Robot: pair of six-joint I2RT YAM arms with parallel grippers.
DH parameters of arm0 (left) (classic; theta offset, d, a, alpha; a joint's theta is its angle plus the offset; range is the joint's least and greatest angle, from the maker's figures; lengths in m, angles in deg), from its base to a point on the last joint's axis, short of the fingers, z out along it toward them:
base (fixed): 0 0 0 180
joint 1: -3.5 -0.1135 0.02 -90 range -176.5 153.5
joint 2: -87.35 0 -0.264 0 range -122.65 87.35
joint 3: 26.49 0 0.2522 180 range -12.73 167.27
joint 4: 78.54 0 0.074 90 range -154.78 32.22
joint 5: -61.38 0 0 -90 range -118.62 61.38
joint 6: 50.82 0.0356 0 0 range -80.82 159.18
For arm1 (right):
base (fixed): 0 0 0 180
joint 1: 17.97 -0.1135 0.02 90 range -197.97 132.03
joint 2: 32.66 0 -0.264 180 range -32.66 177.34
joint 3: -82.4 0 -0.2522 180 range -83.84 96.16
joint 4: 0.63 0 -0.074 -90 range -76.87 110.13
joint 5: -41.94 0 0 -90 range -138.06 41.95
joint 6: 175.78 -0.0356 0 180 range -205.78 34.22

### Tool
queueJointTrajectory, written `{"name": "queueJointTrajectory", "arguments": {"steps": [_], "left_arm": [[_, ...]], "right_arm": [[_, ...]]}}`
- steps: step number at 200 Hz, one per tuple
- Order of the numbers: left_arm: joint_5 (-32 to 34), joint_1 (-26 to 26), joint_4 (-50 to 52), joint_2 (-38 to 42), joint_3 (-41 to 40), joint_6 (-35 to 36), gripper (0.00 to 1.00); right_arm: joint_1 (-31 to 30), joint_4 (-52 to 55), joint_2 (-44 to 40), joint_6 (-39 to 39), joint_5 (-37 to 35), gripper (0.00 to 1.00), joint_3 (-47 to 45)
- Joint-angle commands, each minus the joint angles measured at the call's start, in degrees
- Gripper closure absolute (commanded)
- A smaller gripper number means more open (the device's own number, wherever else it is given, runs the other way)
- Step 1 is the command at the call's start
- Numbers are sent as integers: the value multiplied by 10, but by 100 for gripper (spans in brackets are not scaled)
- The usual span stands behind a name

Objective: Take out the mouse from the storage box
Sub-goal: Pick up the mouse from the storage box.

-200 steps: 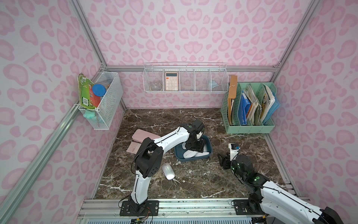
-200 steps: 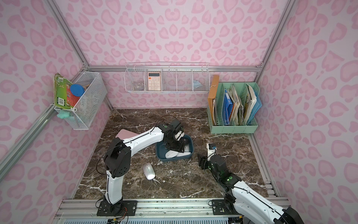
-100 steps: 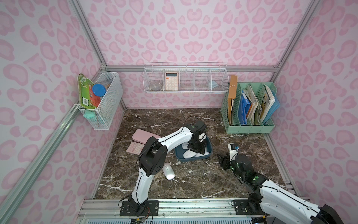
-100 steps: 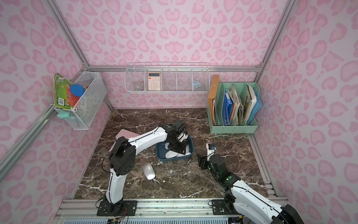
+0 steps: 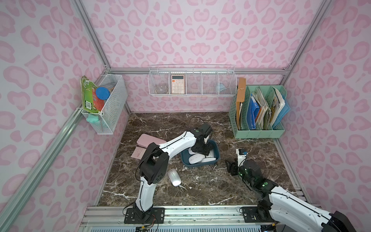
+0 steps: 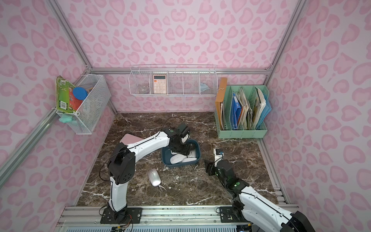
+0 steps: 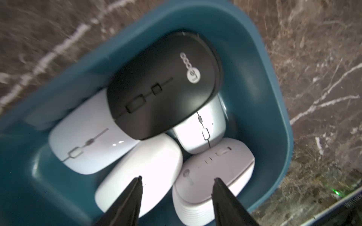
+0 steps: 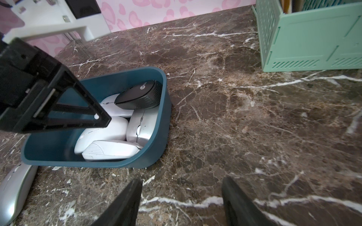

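Care is needed here. The left end effector (image 7: 177, 178) is held partly open and empty above the storage box (image 7: 254, 82), its fingertips poised over the seam between a plain white mouse (image 7: 148, 166) and a ribbed white mouse (image 7: 225, 162). One mouse should be chosen, the jaws centred across its narrow sides, lowered past the widest curve and closed gently, since glossy shells may slip. The box, set in the middle of the worktop (image 5: 200, 190), is packed with five mice, a black mouse (image 7: 164, 88) lying uppermost; a silver mouse (image 5: 174, 176) lies outside it. The right end effector (image 8: 181, 179) is held open and empty beside the box. A calculator (image 5: 177, 84) is kept in the wire basket (image 5: 208, 88) on the back wall.
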Motion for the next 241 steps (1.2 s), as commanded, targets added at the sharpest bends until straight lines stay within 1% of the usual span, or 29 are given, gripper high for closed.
{"name": "queueJointTrajectory", "arguments": {"steps": [1,29,56,90,111,140,155,206,216,241], "left_arm": [[58,1,-14,-1,13,-19,31],[82,-2,-9,-21,37,3,17],[70,-8,3,-49,67,42,9],[65,-17,13,-72,91,70,6],[39,-21,8,-78,93,87,4],[16,-21,28,-101,120,101,4],[-1,-21,24,-104,120,106,5],[-25,-19,19,-113,127,115,9],[-25,-17,19,-110,125,118,10],[-42,-11,10,-96,108,134,17]], "right_arm": [[0,-16,0,4,-1,32,4],[0,-14,-2,5,0,32,4],[0,-13,-3,5,-2,32,3],[-1,-13,-6,4,-5,32,2],[0,-13,-4,4,-4,32,3],[0,-16,0,5,-6,32,3],[0,-14,2,5,-5,32,5],[0,-16,3,5,-6,32,4],[0,-16,2,5,-6,32,4],[0,-15,2,5,-8,32,4]]}}
